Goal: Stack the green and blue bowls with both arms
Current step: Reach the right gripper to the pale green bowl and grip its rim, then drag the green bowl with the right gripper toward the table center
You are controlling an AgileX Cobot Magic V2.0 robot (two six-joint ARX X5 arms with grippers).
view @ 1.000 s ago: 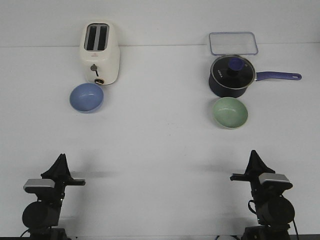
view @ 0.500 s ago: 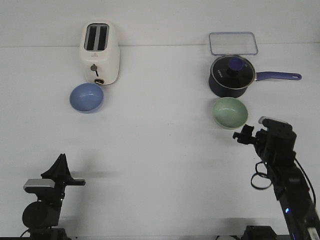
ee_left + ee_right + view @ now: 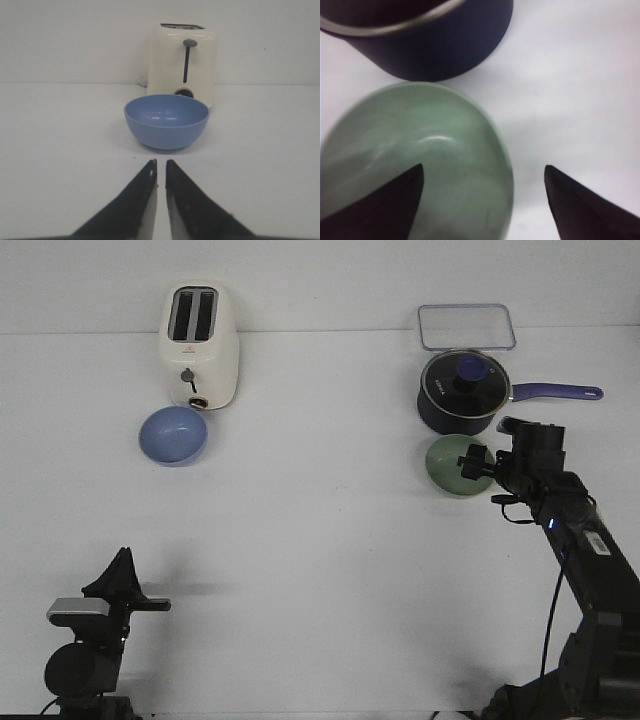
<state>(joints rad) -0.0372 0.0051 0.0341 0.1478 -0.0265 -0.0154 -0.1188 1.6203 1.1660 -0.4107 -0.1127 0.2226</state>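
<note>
From the front, the white tabletop (image 3: 320,540) carries a cream toaster (image 3: 199,345) near the far left corner, with the blue bowl (image 3: 173,434) just in front of it. Toward the far right corner sit a clear rectangular lid (image 3: 466,326) and, in front of it, a dark saucepan (image 3: 464,392) whose handle points to the right edge; the green bowl (image 3: 457,464) lies just in front of the saucepan. The right pincer (image 3: 474,464) reaches over the right side of the green bowl, while the left pincer (image 3: 122,568) sits low near the front left corner, well apart from the blue bowl. In the left wrist view, the left pincer (image 3: 160,170) has its two black fingers nearly pressed together with only a narrow slit between them, holding nothing; the blue bowl (image 3: 166,121) stands upright ahead of it, with the toaster (image 3: 183,62) close behind. In the right wrist view, the right pincer (image 3: 482,187) is spread wide, one finger over the inside of the green bowl (image 3: 415,165) and the other outside its rim above bare tabletop (image 3: 570,100); the saucepan (image 3: 420,37) sits just beyond the bowl.
</note>
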